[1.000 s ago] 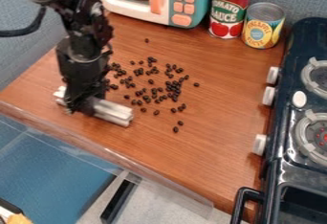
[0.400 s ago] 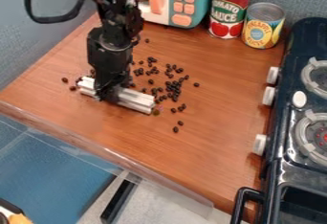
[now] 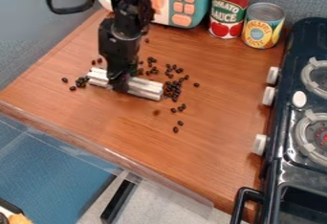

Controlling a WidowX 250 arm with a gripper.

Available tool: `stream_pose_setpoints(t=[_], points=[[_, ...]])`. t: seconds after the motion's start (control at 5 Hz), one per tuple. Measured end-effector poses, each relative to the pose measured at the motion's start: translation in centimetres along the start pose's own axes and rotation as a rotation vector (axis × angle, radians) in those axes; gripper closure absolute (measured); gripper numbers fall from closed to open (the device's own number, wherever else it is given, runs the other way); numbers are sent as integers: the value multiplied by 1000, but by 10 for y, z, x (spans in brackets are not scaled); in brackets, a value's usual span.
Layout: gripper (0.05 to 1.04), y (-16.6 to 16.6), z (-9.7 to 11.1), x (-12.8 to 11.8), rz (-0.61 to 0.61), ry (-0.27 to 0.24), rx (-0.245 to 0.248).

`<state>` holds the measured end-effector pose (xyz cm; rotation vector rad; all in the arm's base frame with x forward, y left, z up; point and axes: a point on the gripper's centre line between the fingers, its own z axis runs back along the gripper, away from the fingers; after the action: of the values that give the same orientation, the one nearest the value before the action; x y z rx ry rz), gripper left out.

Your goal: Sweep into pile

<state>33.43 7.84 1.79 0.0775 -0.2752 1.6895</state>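
The gripper (image 3: 120, 83) hangs low over the left half of the wooden counter, shut on the middle of a silvery-white bar (image 3: 146, 88). The bar lies crosswise at counter level, slanting down to the right. Dark beans (image 3: 172, 86) are scattered beyond the bar and around its right end. A few beans (image 3: 81, 81) sit at its left end, and several loose ones (image 3: 176, 129) lie nearer the front. The arm and the bar hide part of the bean area.
A teal toy microwave (image 3: 195, 3), a red can (image 3: 228, 10) and a yellow can (image 3: 263, 26) stand along the back. The black stove (image 3: 290, 137) borders the right side. The counter's front edge (image 3: 108, 154) runs diagonally across the lower left.
The gripper and bar have moved right and toward the back, into the beans. Some beans now lie off the bar's left end, and the bar covers part of the scatter.
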Motion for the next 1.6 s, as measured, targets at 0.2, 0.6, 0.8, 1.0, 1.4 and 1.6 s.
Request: stream_pose_setpoints(t=[0.2, 0.6, 0.8, 1.0, 1.4, 1.6], points=[[716, -12, -1, -2, 25, 1, -11], [716, -30, -1, -5, 69, -5, -10], [716, -39, -1, -8, 88, -1, -13], [716, -51, 2, -14, 92, 3, -35], [716, -68, 6, -15, 47, -36, -83], [716, -68, 19, -17, 25, -2, -98]])
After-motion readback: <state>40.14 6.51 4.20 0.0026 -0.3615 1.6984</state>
